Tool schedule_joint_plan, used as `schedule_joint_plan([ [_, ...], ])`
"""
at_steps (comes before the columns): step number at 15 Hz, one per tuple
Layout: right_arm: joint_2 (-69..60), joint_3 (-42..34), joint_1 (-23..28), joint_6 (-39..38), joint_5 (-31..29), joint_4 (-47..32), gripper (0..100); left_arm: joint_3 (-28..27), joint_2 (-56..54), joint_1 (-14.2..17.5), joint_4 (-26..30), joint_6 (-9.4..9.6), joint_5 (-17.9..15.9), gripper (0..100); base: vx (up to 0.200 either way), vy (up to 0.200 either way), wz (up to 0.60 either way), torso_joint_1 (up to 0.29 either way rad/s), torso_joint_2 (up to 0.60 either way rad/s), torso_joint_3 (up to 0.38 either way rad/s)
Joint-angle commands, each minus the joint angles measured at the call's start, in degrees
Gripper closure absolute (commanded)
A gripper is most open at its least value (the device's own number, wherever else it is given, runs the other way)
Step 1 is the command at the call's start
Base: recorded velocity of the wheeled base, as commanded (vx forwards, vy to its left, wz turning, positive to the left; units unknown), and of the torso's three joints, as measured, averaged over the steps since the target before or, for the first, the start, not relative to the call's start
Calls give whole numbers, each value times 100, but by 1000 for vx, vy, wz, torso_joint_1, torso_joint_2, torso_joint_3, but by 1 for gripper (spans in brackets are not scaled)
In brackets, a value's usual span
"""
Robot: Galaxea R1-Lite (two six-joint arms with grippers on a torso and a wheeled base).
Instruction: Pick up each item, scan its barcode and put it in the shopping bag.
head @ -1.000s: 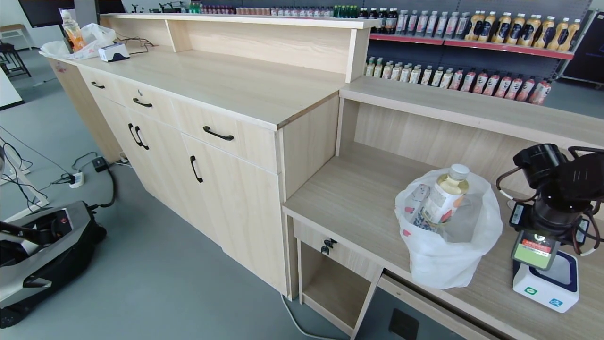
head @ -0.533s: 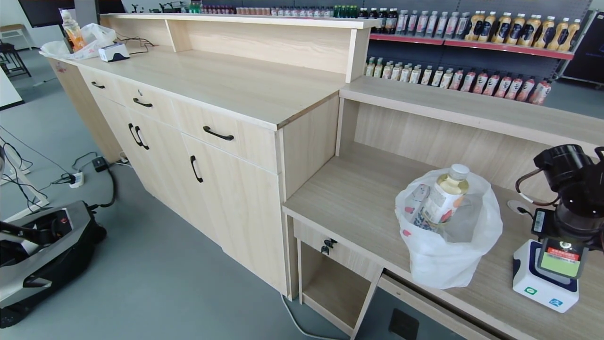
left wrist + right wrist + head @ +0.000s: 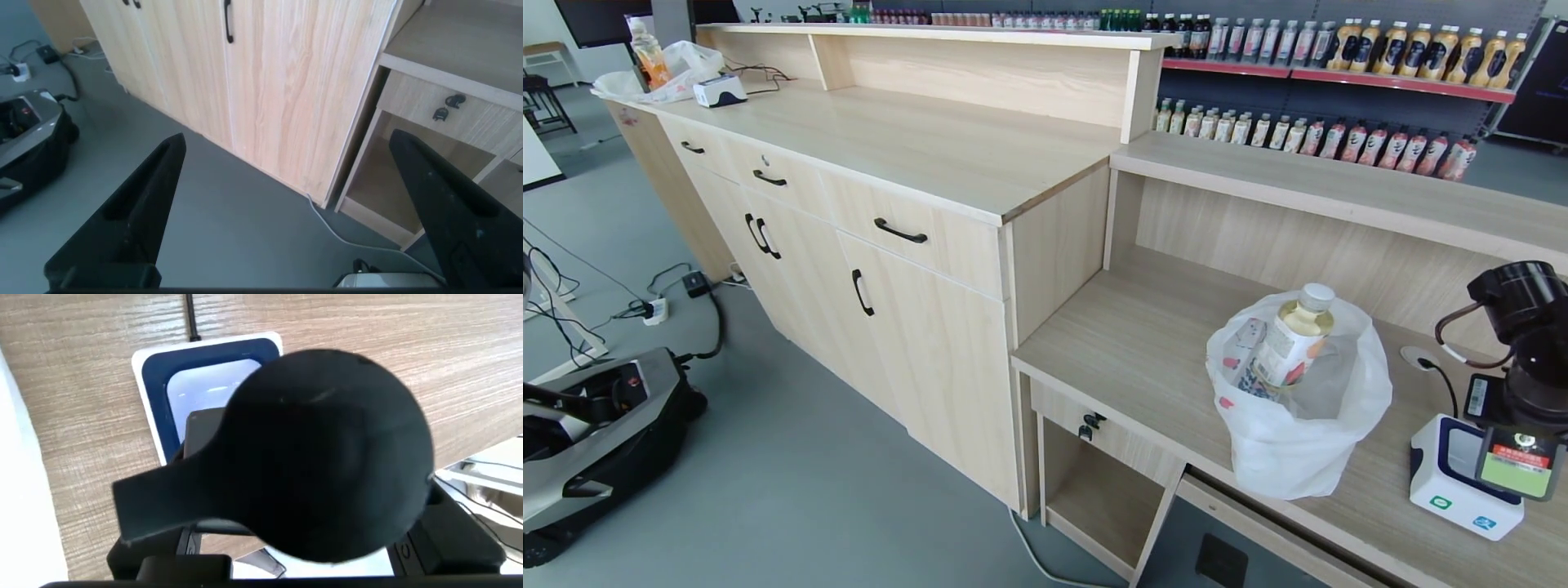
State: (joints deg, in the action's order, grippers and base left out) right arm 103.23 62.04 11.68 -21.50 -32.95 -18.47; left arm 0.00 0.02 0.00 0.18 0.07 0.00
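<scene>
Right gripper (image 3: 1521, 445) is clamped on a green-labelled item (image 3: 1516, 472), holding it just over the scanner (image 3: 1450, 482), at three o'clock from the white shopping bag (image 3: 1298, 441) on the counter (image 3: 1143, 343). A bottle (image 3: 1290, 339) leans inside the bag. Left gripper (image 3: 288, 143) hangs spread wide above the floor.

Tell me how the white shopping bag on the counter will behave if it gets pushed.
The shopping bag looks like thin, crumpled plastic, so it would probably give rather than slide cleanly. The bottle leaning inside pokes above the rim, so a shove may topple it.
</scene>
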Motion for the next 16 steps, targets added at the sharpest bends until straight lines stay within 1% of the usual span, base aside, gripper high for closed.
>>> schedule_joint_plan([
  [1,22,1,-16,-3,131,10,100,0,-2,0,-9,1,0,0,0,0,0,0,0,0],
  [4,74,-8,-34,-12,491,19,100,0,-2,0,-1,1,0,0,0,0,0,0,0,0],
  [13,66,-16,-25,-3,500,151,100,0,-2,0,-1,1,0,0,0,0,0,0,0,0],
  [15,-22,-34,-34,-20,509,388,100,0,-2,0,-1,1,0,0,0,0,0,0,0,0],
  [16,-136,-60,-60,6,606,722,100,0,-2,0,-1,1,0,0,0,0,0,0,0,0],
])
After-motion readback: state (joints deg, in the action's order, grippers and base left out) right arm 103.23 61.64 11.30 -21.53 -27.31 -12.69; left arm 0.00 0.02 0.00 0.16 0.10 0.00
